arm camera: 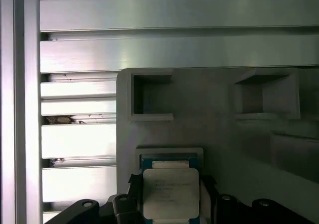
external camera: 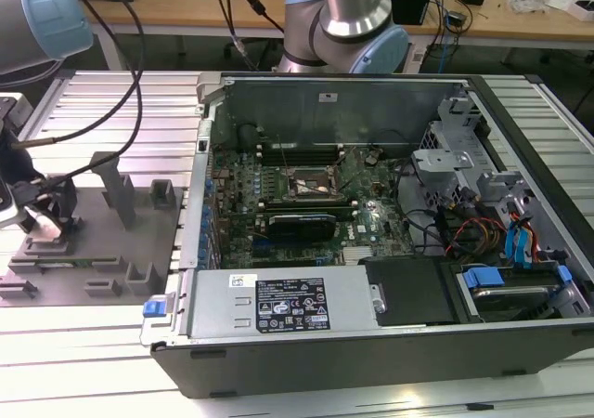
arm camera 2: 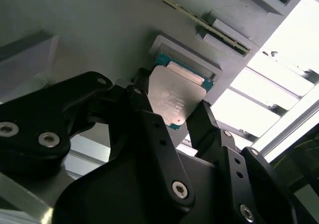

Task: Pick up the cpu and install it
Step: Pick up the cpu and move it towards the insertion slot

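Observation:
The cpu (arm camera 2: 175,95), a small square chip with a silvery top and green edges, sits between the black fingers (arm camera 2: 145,104) of my gripper (arm camera 2: 173,109). The fingers press against two opposite sides of it, so the gripper is shut on it. In the first wrist view the cpu (arm camera: 171,193) lies just in front of a shallow square recess (arm camera: 169,152) in the grey fixture. I cannot tell if it is lifted clear of the recess. In the exterior view my gripper (external camera: 42,215) is low over the grey fixture (external camera: 93,251) at the far left. The open black socket (external camera: 311,184) lies on the motherboard.
An open computer case (external camera: 371,344) fills the middle and right, with the green motherboard (external camera: 371,223), cables and drive bays inside. Upright grey fixture blocks (external camera: 121,195) stand near the gripper. The ribbed aluminium table (arm camera: 174,15) surrounds the fixture. A second arm's base (external camera: 343,28) stands behind the case.

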`<move>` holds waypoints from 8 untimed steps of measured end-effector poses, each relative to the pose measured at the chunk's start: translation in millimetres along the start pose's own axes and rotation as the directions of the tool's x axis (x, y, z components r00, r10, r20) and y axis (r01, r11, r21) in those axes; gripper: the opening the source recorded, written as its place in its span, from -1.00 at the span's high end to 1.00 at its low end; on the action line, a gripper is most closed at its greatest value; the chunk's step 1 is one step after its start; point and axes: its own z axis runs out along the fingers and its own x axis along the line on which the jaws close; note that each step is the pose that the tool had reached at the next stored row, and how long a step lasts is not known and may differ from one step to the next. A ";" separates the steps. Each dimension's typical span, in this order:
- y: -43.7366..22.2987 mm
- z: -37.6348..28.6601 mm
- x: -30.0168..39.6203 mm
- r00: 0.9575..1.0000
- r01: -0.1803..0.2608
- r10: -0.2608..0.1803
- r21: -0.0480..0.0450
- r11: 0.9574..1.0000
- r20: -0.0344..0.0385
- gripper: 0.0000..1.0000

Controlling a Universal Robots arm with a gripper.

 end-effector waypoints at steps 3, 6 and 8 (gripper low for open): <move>0.0 -0.2 0.0 1.000 0.003 -0.003 0.000 1.000 0.000 -0.09; 0.0 -0.2 0.0 1.000 0.004 -0.004 0.000 1.000 0.000 -0.09; 0.0 -0.2 0.0 1.000 0.004 -0.004 0.000 1.000 -0.001 -0.09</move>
